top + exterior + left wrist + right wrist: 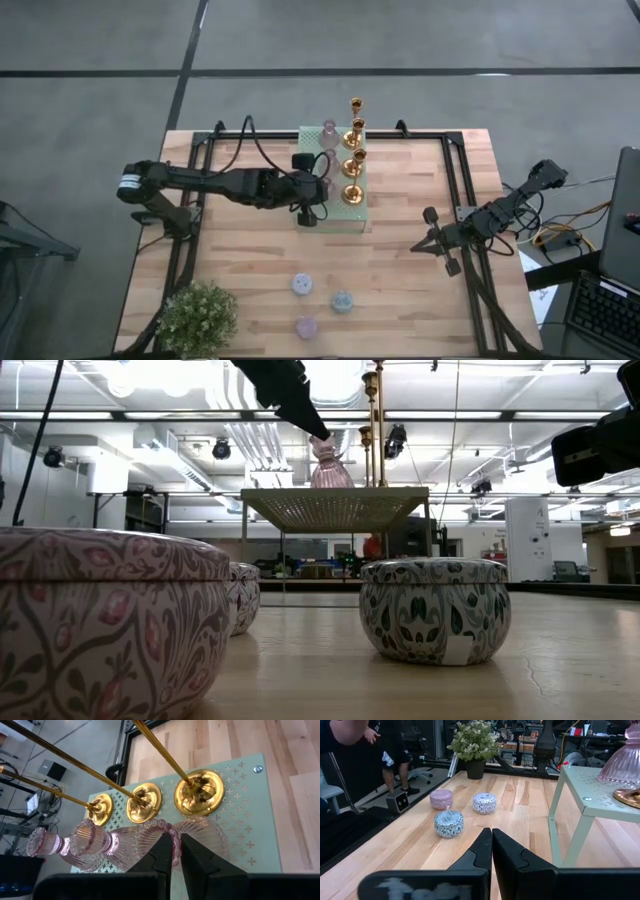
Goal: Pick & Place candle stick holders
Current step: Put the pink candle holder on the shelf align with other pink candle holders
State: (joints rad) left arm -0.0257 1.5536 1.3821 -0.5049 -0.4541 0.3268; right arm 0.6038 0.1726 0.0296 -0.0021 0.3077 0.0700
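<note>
A pale green perforated stand [322, 218] at the table's middle carries a row of tall gold candle stick holders [351, 165] [199, 792] and three pink ribbed glass ones. My left gripper [312, 192] [320, 432] is shut on the nearest pink holder [202, 834] [331, 468]. The other two pink holders stand on their bases farther back on the stand. Three squat round patterned holders [303, 285] [448, 823] sit on the wood near the front edge. My right gripper [491, 836] [432, 238] waits shut above the table's right side. My left gripper holds the pink glass holder by the beaded rim of its top cup [174, 842], which runs between the two fingers. The fingers slant down from the table's left side. The holder is upright, base level with the stand's top; whether it is lifted clear I cannot tell.
A leafy potted plant [197, 318] stands at the near left corner. Black frame rails [455, 190] run along both sides of the table. Open wood lies between the stand and the three squat holders. A person [395, 750] stands beyond the table in the right wrist view.
</note>
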